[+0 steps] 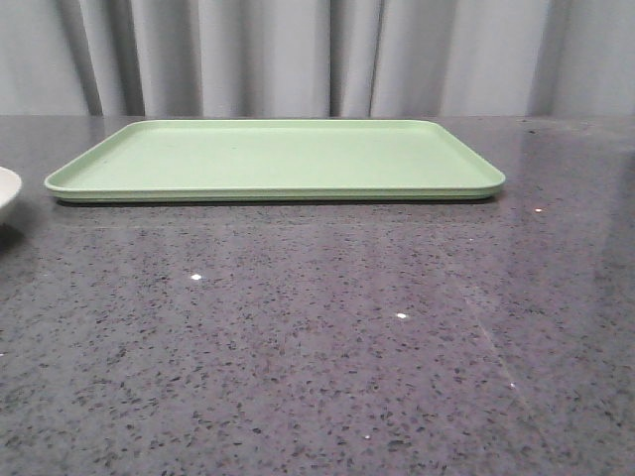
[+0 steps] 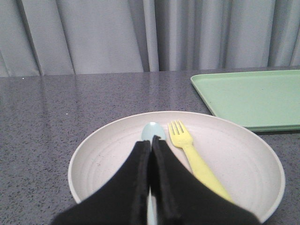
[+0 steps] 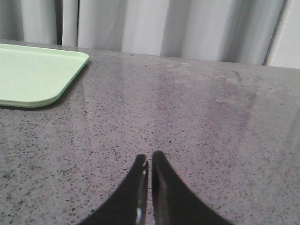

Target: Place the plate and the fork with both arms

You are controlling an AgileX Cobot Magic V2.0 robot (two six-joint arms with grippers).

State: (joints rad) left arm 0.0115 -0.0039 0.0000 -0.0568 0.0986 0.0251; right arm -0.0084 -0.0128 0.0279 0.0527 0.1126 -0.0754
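Two utensils lie side by side in the plate (image 2: pixel 243 164), a wide, shallow, cream-pink dish with a raised rim, standing on the table (image 1: pixel 317 337) left of the green tray (image 1: pixel 278 159): the yellow fork (image 2: pixel 190 152) and a pale blue spoon (image 2: pixel 152 131). Both look light, stiff and smooth, hence likely slippery; the fork's thick handle and the plate's rim offer the best holds. The left gripper (image 2: pixel 151 140), hovering above the plate, and the right gripper (image 3: pixel 149 159), over bare table, each have their fingers pressed together on nothing.

Cream plate (image 2: pixel 243 161), yellow fork (image 2: pixel 190 154), lt-green tray (image 1: pixel 278 159)
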